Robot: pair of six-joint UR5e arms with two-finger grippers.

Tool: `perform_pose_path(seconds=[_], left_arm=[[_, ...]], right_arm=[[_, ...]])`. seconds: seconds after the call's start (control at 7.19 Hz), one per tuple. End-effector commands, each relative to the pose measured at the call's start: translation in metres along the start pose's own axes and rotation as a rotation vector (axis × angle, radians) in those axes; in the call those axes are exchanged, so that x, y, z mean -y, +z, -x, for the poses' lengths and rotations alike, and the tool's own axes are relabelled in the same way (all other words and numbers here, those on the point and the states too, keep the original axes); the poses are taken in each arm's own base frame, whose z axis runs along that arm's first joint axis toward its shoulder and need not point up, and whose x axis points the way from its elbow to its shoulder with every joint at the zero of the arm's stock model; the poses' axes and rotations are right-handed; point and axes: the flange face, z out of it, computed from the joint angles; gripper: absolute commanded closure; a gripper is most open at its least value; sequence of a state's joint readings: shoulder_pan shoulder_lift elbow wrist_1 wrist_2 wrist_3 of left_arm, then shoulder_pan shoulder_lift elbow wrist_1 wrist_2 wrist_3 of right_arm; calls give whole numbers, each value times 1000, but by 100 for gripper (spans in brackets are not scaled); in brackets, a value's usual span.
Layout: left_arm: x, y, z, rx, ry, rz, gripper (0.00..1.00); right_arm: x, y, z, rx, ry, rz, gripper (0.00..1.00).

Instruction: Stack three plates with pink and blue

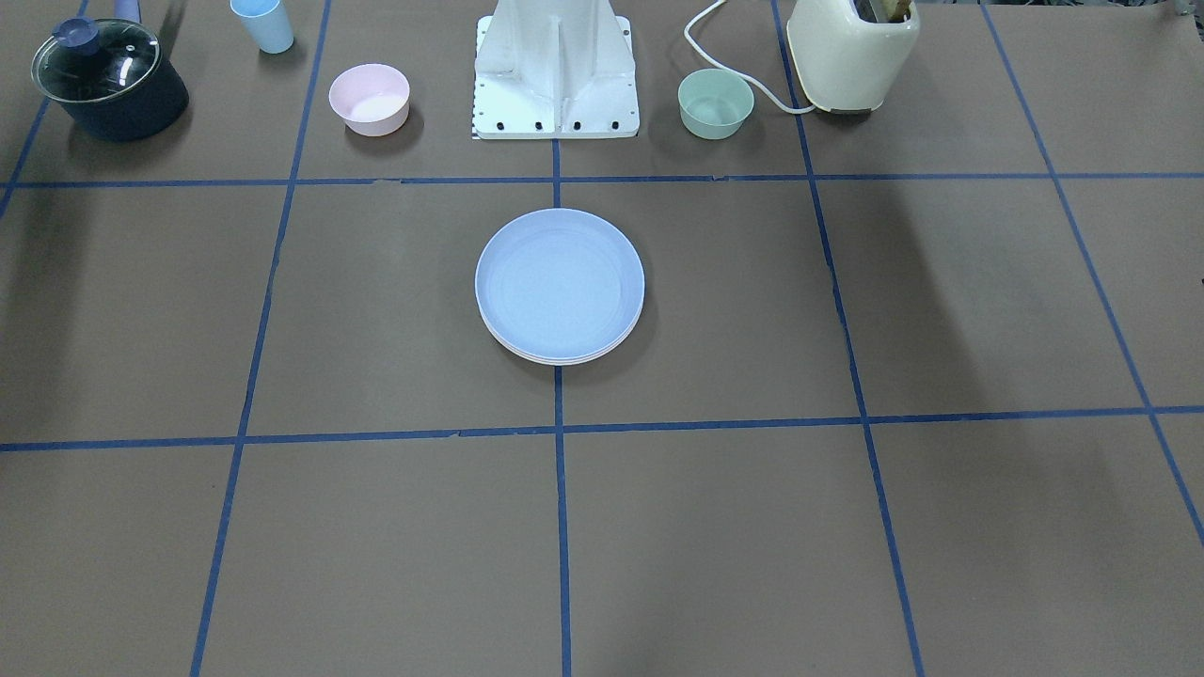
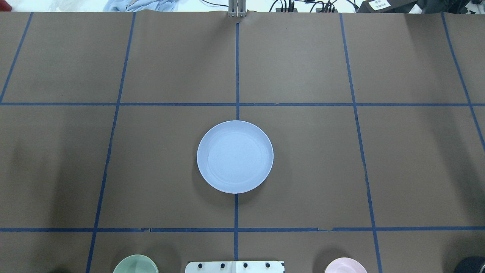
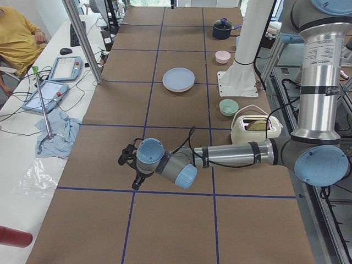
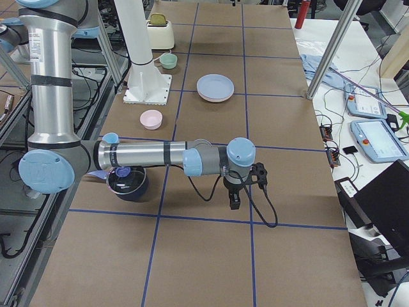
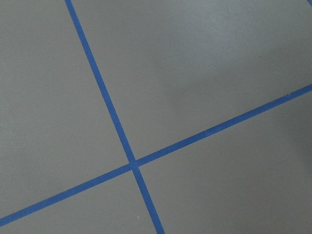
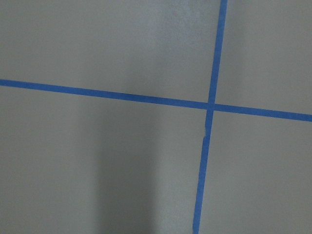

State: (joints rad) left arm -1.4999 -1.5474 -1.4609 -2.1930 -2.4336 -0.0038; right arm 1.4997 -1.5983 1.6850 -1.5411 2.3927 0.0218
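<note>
Far out at nine o'clock, the left gripper (image 3: 136,181) is held over the table (image 3: 181,220), and it is spread open. At centre the three plates (image 1: 560,358) are stacked, blue plate (image 2: 235,156) uppermost; at three o'clock the right gripper (image 4: 234,201) is equally open.

Front camera looking down across the counter (image 1: 847,527) toward the robot's base (image 1: 555,75), overhead camera facing the opposite way from behind it, both sharing the stacked plates (image 1: 560,285), side cameras looking along the counter from each end, wrist cameras pointing closely down at tape crossings (image 5: 132,165)
</note>
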Motion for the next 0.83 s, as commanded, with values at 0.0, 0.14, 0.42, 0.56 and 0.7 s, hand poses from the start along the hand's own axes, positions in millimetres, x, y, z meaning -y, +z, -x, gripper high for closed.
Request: perform_pose_path(seconds=[0.0,0.14,0.42,0.56,0.7], left_arm=[[7,-8,-6,1,5,-16,0],[10,-7,-5,2,3,-17,0],[9,-12,-11,4,6,-23,0],[5,-14,-11,11,-1,-21,0],[10,-24,-20,9,2,-27,0]], right_arm=[[2,-3,2,2,-5,-9,0],[3,-6,5,-1,-2,-17,0],[0,-4,3,-13,1,-15,0],[-2,-7,6,-1,-5,-20,0],[-7,-15,11,5,0,-26,0]])
